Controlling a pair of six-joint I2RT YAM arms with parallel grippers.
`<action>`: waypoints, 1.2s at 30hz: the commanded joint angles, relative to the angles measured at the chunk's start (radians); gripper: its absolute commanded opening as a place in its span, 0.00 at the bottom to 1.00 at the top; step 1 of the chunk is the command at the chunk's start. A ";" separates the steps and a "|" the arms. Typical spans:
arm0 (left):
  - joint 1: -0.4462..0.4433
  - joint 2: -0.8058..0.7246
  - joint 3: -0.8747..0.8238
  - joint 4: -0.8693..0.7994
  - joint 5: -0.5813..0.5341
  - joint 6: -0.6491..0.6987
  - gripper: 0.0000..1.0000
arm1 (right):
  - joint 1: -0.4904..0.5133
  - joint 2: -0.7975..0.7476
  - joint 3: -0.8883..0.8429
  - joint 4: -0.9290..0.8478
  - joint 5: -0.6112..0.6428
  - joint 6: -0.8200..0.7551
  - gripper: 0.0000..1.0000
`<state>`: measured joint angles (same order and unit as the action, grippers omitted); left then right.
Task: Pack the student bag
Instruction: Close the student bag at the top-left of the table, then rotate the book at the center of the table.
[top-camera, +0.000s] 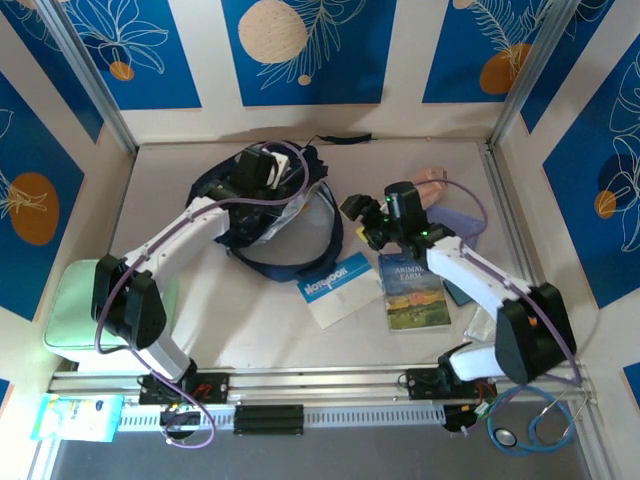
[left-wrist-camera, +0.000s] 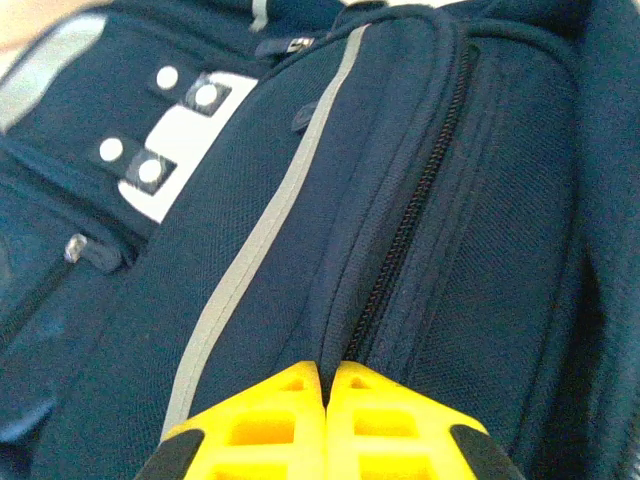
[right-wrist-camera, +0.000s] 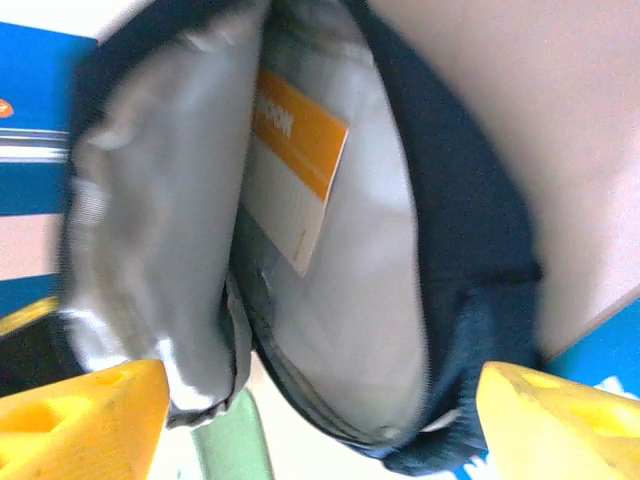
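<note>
Student bag (top-camera: 285, 225) sat left of centre toward the far side of the table (top-camera: 250, 320), its mouth open. Nearest the arms lay a blue-and-white notebook (top-camera: 335, 288) and a paperback (top-camera: 413, 292), flat and apart from it; beyond them the right gripper (top-camera: 365, 215) hung just beside the mouth, fingers spread wide and gripping nothing; farther on, the left gripper (top-camera: 262, 170) was moving at the bag's raised flap, fingers pressed together at the zipper seam, though whether cloth was pinched between them I could not tell. I judged the bag soft, limp and light, apt to sag shut; its stiffer zipper edge or straps looked the best hold. The left wrist view gave the white patch (left-wrist-camera: 190, 140) and zipper (left-wrist-camera: 410, 220); the right wrist view gave the grey lining (right-wrist-camera: 150, 200) and an orange-labelled book (right-wrist-camera: 295, 150) inside.
</note>
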<state>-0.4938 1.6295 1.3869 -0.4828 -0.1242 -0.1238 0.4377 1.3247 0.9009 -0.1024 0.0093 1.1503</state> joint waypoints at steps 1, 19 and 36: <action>0.048 -0.051 -0.059 0.052 -0.043 -0.016 0.00 | -0.027 -0.037 -0.006 -0.204 0.119 -0.180 0.82; -0.085 -0.109 -0.236 0.040 0.188 -0.132 0.74 | 0.096 0.171 -0.067 -0.303 0.026 -0.149 0.64; -0.132 -0.106 -0.269 0.131 0.280 -0.272 0.85 | 0.055 0.336 -0.063 -0.326 0.062 -0.182 0.52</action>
<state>-0.6128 1.5322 1.1141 -0.3630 0.1265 -0.3676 0.5110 1.6108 0.8471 -0.4057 0.0586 0.9939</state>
